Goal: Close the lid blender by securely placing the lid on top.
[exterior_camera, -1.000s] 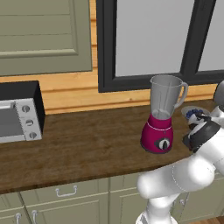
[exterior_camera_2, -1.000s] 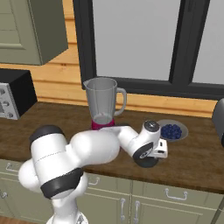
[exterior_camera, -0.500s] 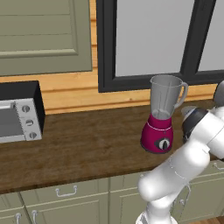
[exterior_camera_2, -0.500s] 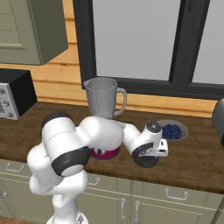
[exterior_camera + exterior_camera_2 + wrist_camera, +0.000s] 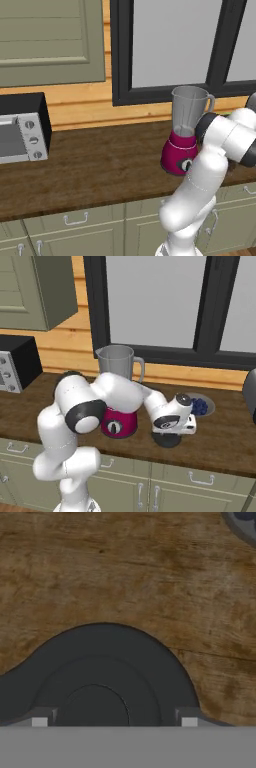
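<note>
The one blender (image 5: 118, 401) stood on the counter (image 5: 225, 431) with its clear jar bare inside, one grey dish (image 5: 202, 404) of blue bits at its three o'clock, while the gripper (image 5: 114, 722) straddled the single lid (image 5: 167, 440), its grip impossible to tell.

Lid (image 5: 100, 677): round, dark grey-black, flat on the wooden counter, concentric rings on its upper face with a smaller raised disc at centre. In the right base view the lid (image 5: 166, 440) lies on the counter to the right of the blender, near it but apart.

Blender (image 5: 118, 391): upright on the counter. Magenta-red flared base with a round black dial on the front. Clear grey tapered jar on top, handle on its right side, rim open and uncovered. Same blender (image 5: 184, 132) from the left view.
</note>
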Controlling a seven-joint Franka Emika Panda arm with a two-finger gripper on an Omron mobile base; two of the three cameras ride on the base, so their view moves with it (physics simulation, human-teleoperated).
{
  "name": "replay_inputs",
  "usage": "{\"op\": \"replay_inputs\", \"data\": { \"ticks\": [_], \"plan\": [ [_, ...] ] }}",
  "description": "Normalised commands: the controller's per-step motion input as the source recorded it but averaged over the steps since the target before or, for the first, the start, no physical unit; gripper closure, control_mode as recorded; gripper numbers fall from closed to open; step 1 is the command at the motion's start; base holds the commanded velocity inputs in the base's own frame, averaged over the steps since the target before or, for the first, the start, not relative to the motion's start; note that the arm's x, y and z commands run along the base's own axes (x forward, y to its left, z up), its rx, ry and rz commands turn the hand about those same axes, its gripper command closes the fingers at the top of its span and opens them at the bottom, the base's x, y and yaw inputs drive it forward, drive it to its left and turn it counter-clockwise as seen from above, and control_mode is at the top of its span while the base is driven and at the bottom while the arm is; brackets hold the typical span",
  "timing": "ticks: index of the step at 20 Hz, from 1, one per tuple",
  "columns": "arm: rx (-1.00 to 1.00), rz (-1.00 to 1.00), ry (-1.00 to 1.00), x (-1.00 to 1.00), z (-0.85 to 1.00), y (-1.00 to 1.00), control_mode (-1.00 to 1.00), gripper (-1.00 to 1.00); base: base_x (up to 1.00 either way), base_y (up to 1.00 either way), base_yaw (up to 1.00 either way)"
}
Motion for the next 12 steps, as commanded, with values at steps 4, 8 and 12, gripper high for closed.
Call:
{"op": "replay_inputs", "data": {
  "ticks": [4, 8, 12],
  "plan": [
    [0.0, 0.0, 0.0, 0.0, -0.62, 0.0, -1.0, 1.0, 0.0, 0.0, 0.0],
    [0.0, 0.0, 0.0, -0.14, -0.5, 0.2, -1.0, 1.0, 0.0, 0.0, 0.0],
    [-0.04, 0.0, -0.04, -0.31, -0.43, 0.47, -1.0, 1.0, 0.0, 0.0, 0.0]
  ]
}}
